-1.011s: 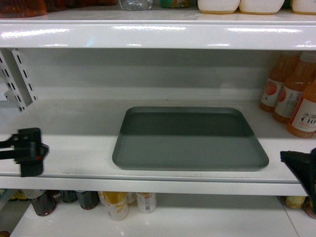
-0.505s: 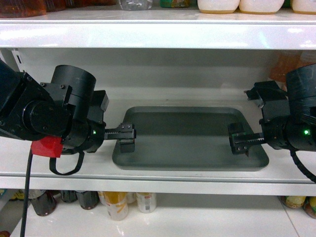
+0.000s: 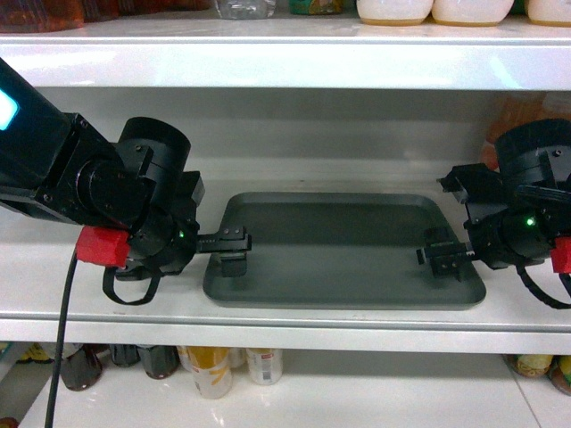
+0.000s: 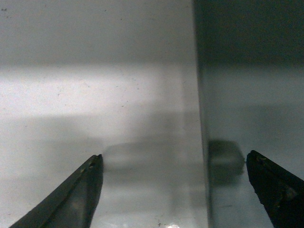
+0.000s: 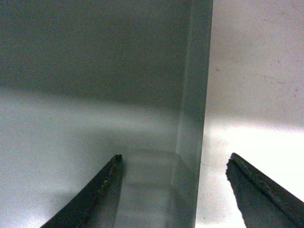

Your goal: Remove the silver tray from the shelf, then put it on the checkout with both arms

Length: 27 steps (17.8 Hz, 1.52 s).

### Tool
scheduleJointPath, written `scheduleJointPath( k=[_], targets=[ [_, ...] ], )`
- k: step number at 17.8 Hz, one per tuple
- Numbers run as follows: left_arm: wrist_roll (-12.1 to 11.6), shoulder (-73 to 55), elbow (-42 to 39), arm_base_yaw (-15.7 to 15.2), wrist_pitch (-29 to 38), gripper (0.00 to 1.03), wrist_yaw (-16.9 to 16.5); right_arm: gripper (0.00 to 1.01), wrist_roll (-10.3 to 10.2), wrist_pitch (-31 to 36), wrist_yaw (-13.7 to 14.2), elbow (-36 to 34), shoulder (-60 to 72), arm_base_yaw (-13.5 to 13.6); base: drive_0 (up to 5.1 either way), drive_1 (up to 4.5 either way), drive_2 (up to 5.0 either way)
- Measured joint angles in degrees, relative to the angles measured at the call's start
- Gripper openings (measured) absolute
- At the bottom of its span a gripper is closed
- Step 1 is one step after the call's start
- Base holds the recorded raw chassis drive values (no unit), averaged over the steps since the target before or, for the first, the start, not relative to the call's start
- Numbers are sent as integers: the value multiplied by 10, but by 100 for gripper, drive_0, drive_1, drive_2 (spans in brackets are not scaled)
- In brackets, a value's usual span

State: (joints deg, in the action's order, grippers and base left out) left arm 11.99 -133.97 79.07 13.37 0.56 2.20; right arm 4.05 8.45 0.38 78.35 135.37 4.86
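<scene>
The silver tray [image 3: 343,250] lies flat on the white shelf [image 3: 268,319], dull grey-green with a low rim. My left gripper [image 3: 234,252] is open at the tray's left edge; in the left wrist view the left gripper [image 4: 173,161] has its fingers on either side of the rim of the tray [image 4: 251,95], over the shelf [image 4: 95,95]. My right gripper [image 3: 442,259] is open at the tray's right edge; in the right wrist view the right gripper [image 5: 175,164] likewise spans the raised rim of the tray [image 5: 95,71]. Neither jaw pair touches the rim. The checkout is out of view.
An upper shelf board [image 3: 285,62] hangs low over the tray, with white bowls [image 3: 428,11] on it. Orange drink bottles [image 3: 510,120] stand at the back right, mostly behind my right arm. Bottles and cans [image 3: 210,367] sit on the level below.
A second ago both arms were only at the frame's edges. They have come in to the tray's two short sides, and in the last half second the grippers settled slightly lower over the rims.
</scene>
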Motion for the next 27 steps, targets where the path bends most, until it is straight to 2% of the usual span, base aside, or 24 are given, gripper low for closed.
scheduleJointPath(
  k=[3, 6, 8, 9, 10, 12, 13, 14, 15, 19, 22, 24, 27],
  targets=[
    [8, -3, 16, -2, -40, 56, -3, 32, 19, -15, 6, 3, 0, 3, 0, 0, 0],
    [30, -3, 12, 1, -37, 27, -25, 5, 15, -25, 2, 4, 0, 0, 0, 0, 0],
    [31, -3, 10, 3, -36, 15, -31, 3, 4, -25, 1, 4, -1, 0, 0, 0, 0],
    [39, -3, 5, 5, -30, 6, -32, 3, 0, -25, 2, 3, -1, 0, 0, 0, 0],
    [46, -1, 3, 3, -29, 3, -36, 3, -2, -24, 1, 2, -1, 0, 0, 0, 0],
    [55, 2, -5, 1, -21, 2, -45, 3, -9, -15, 1, -5, -3, 0, 0, 0, 0],
    [57, 12, -21, 1, -6, 2, -40, 3, -21, -6, 0, -23, -13, 0, 0, 0, 0],
    [60, 36, -54, 2, 6, 2, -21, 3, -36, 15, -6, -67, -38, 0, 0, 0, 0],
    [59, 48, -70, 2, 8, 2, -19, 3, -44, 20, -9, -87, -51, 0, 0, 0, 0],
    [58, 129, -143, 5, 23, 2, -11, 3, -63, 56, -25, -183, -131, 0, 0, 0, 0],
    [55, 208, -199, 19, 43, 2, 9, 3, -74, 82, -32, -251, -214, -1, 0, 0, 0],
    [57, 315, -294, 46, 50, 2, 29, 3, -90, 102, -41, -381, -336, -2, 0, 0, 0],
    [59, 363, -332, 59, 37, 2, 54, 3, -92, 100, -47, -431, -394, 0, 0, 0, 0]
  ],
)
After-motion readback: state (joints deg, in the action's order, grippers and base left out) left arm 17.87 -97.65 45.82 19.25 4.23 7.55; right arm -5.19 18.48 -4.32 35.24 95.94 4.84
